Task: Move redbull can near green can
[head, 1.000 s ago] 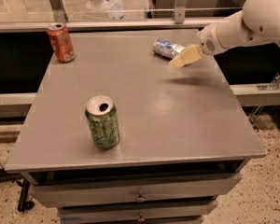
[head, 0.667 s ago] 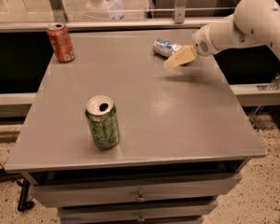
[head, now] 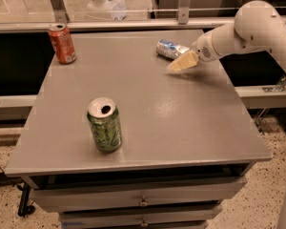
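The redbull can (head: pixel 170 49), slim silver and blue, lies on its side at the far right of the grey table (head: pixel 148 104). My gripper (head: pixel 182 62), cream coloured, hangs just in front of and to the right of that can, close to its end; I cannot tell whether it touches. The white arm (head: pixel 248 30) reaches in from the right. The green can (head: pixel 105 125) stands upright at the front left of the table, well apart from the redbull can.
An orange-red can (head: pixel 62 43) stands upright at the far left corner of the table. Drawers (head: pixel 143 202) sit below the table's front edge. A railing and a floor lie behind the table.
My gripper has moved a little to the left and lower, closer to the redbull can's near side. The cans have not moved.
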`<action>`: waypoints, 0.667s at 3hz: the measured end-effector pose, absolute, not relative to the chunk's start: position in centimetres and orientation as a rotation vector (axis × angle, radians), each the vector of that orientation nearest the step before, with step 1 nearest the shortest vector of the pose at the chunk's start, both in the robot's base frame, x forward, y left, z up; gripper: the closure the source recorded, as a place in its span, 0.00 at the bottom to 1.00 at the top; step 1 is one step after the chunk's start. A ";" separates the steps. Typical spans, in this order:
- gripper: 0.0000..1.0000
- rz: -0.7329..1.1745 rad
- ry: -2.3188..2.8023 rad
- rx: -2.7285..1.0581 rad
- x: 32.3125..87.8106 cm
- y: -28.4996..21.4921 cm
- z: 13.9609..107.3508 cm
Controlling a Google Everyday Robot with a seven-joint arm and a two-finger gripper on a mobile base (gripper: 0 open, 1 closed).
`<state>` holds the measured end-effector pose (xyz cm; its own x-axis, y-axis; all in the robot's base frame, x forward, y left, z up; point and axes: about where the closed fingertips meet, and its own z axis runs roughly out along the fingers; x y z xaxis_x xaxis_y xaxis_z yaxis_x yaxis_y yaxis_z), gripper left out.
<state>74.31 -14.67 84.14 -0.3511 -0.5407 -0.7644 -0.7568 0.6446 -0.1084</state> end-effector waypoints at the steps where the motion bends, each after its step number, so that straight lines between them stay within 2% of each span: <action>1: 0.41 0.333 2.042 -1.027 74.3 -14.9 84.1; 2: 0.64 0.331 2.024 -1.055 73.9 -15.2 84.7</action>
<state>73.93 -15.19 84.72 -0.3215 -0.5643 -0.7604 -0.7773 0.6159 -0.1285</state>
